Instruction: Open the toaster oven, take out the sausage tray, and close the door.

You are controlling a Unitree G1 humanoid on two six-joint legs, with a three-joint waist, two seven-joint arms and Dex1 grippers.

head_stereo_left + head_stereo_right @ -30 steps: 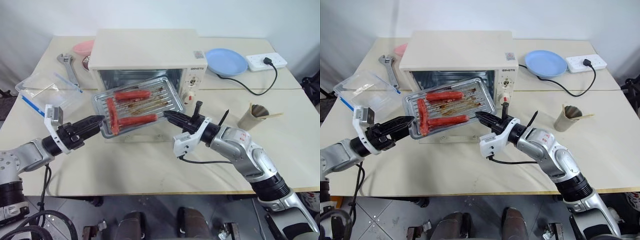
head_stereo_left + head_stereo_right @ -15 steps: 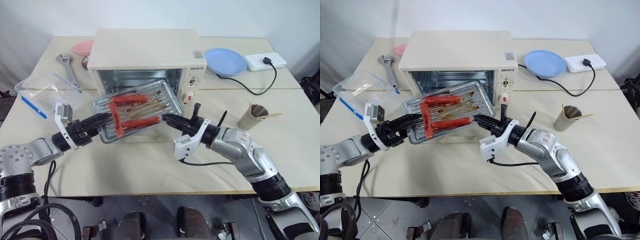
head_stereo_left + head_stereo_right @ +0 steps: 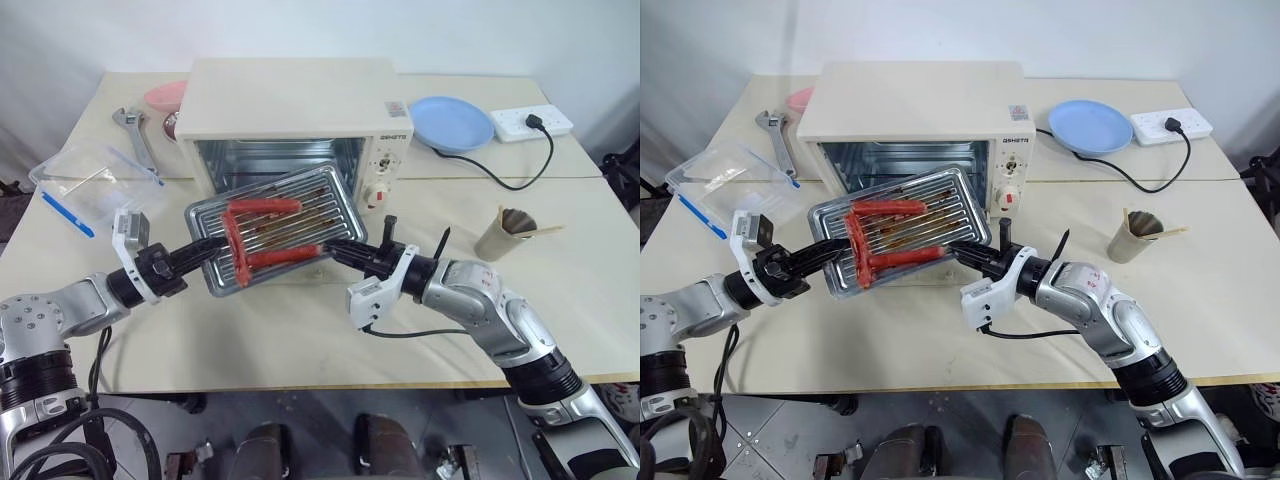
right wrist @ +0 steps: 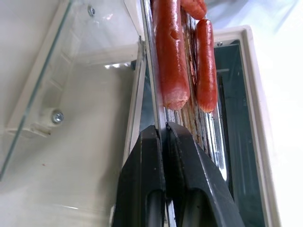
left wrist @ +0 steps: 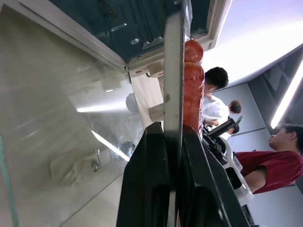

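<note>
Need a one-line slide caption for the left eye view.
Both tools, left and right, clamp opposite edges of the sausage tray, holding it tilted before the open toaster oven.

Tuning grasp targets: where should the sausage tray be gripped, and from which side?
Grip the sausage tray by its thin flat rim, at the two short ends, coming in level from each side. The left gripper and right gripper pinch it exactly so. The rim is the only bare lip; sausages fill the middle.

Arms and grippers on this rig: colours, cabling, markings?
Silver-grey jointed arms with black segments. Each gripper, left and right, has two black tapered fingers. White camera mounts at the wrists. A black cable loops under each arm. Small red marking on the right forearm.
</note>
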